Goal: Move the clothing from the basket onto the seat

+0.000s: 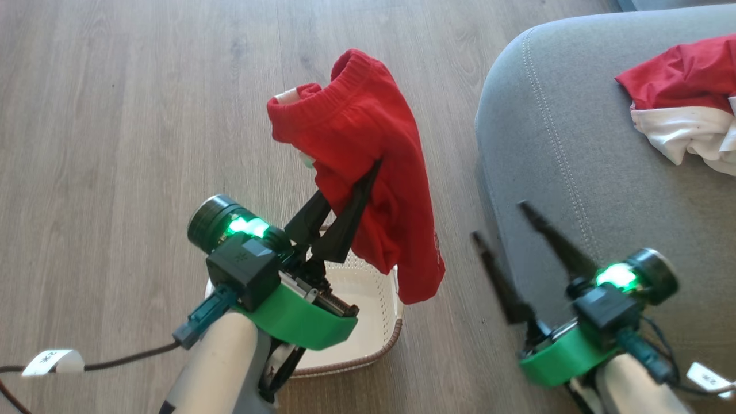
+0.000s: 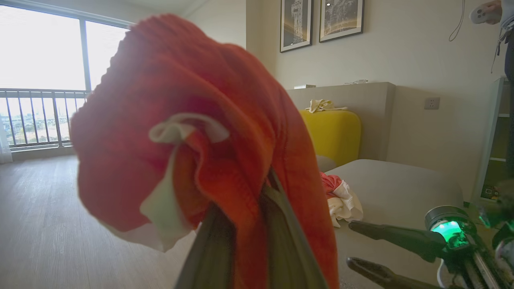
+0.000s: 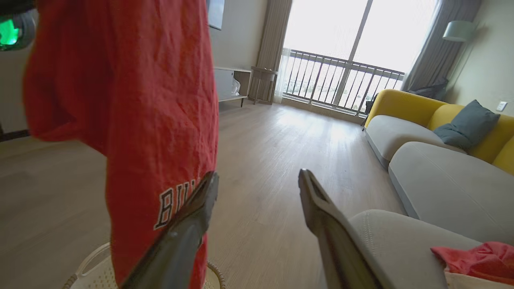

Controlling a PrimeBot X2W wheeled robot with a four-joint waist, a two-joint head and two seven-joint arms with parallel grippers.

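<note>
Left forearm (image 1: 215,368): pale, rising from the lower left of the head view, slanted up and right.
Left wrist (image 1: 299,322): green collar, with a lit green lamp just above it.
Left pincer (image 1: 368,178): fingers nearly together, clamped on the shorts (image 1: 356,115), which drape over the tips.
Right forearm (image 1: 627,385): pale, at the lower right, slanted up and left.
Right wrist (image 1: 558,359): green collar, lamp lit green.
Right pincer (image 1: 497,220): dark fingers spread wide, tips pointing up and left.

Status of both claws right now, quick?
Left claw: closed on the red shorts, which hang over the basket.
Right claw: open, holding nothing.
</note>
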